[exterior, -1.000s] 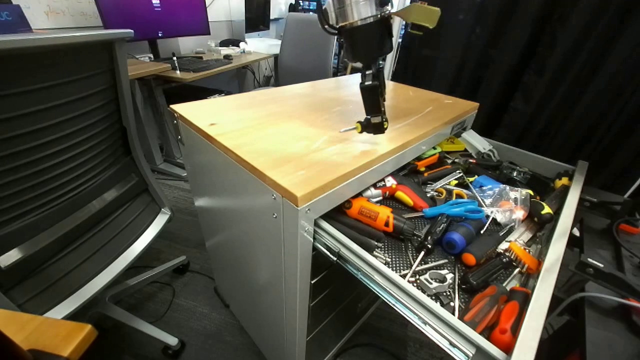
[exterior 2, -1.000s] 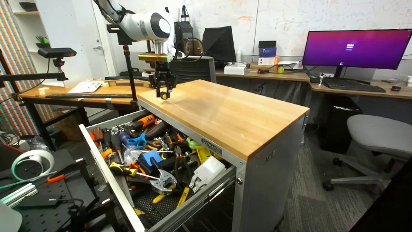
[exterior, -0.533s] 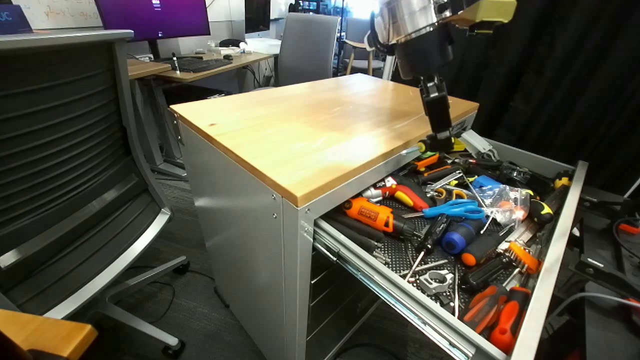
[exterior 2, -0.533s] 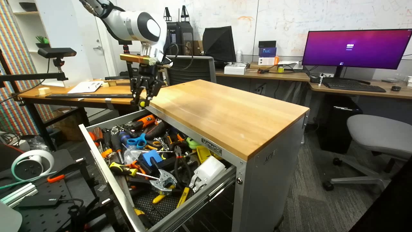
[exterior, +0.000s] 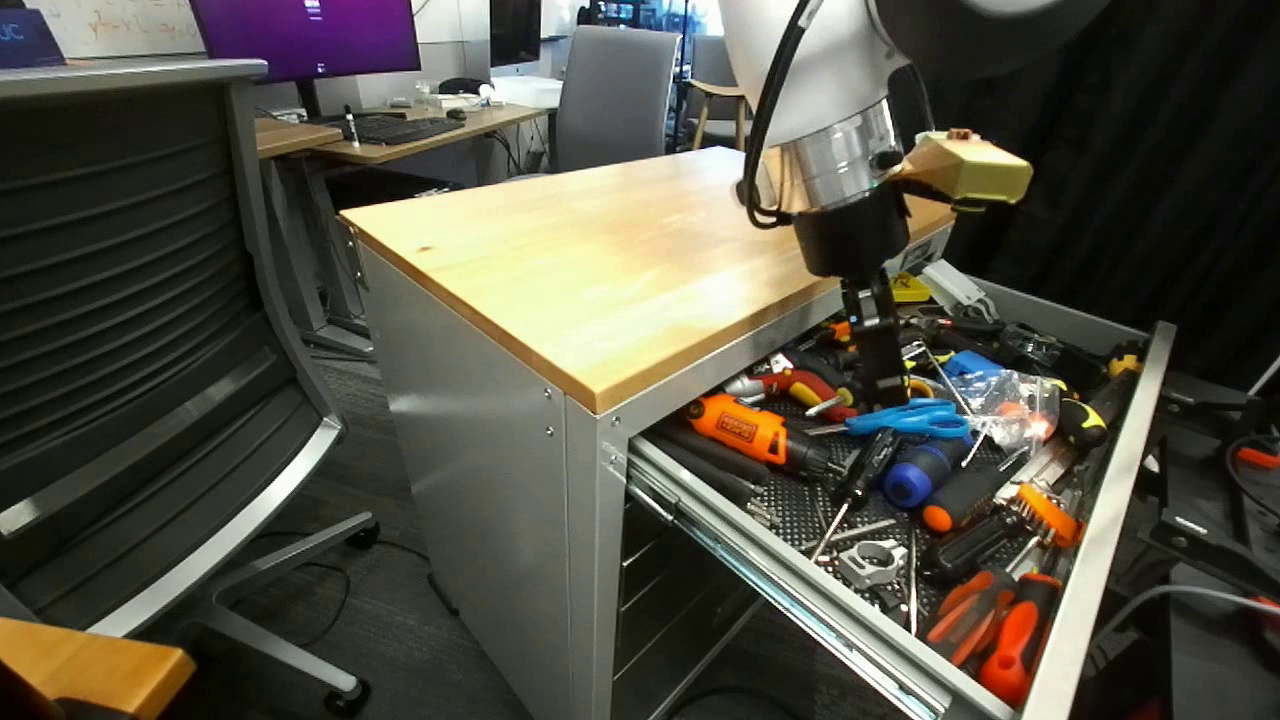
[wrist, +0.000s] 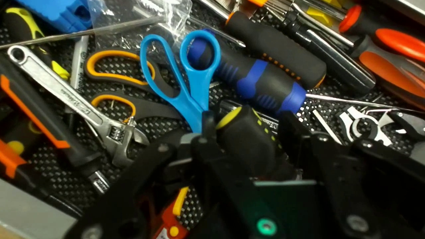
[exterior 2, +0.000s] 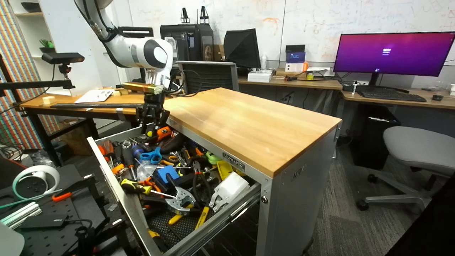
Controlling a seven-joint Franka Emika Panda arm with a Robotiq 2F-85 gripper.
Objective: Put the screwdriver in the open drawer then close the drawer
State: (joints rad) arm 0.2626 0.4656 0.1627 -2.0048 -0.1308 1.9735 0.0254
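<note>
The wide grey drawer point(exterior: 1112, 500) stands pulled out under the wooden cabinet top and is full of tools. My gripper point(exterior: 885, 397) reaches down into the drawer, close behind the blue scissors; it also shows in an exterior view point(exterior 2: 150, 128). In the wrist view the stubby black screwdriver point(wrist: 247, 142), with a yellow end cap and yellow dots, lies tilted between the fingers point(wrist: 208, 124). The gripper is shut on its handle. Its yellow end shows at the fingertips in an exterior view point(exterior 2: 149, 134). Whether it touches the tools below I cannot tell.
The wooden top point(exterior: 600, 270) edge rises beside the arm. Blue scissors point(wrist: 199, 86), a blue-black handled tool point(wrist: 255, 79) and an adjustable wrench point(wrist: 66, 93) lie under the gripper. An orange tool point(exterior: 738, 428) lies near the drawer's side. A black cart point(exterior 2: 53, 227) stands before the drawer.
My gripper has moved from above the wooden top, past its edge, over the drawer, and then down among the tools. The screwdriver has travelled with it. The drawer has not moved.
</note>
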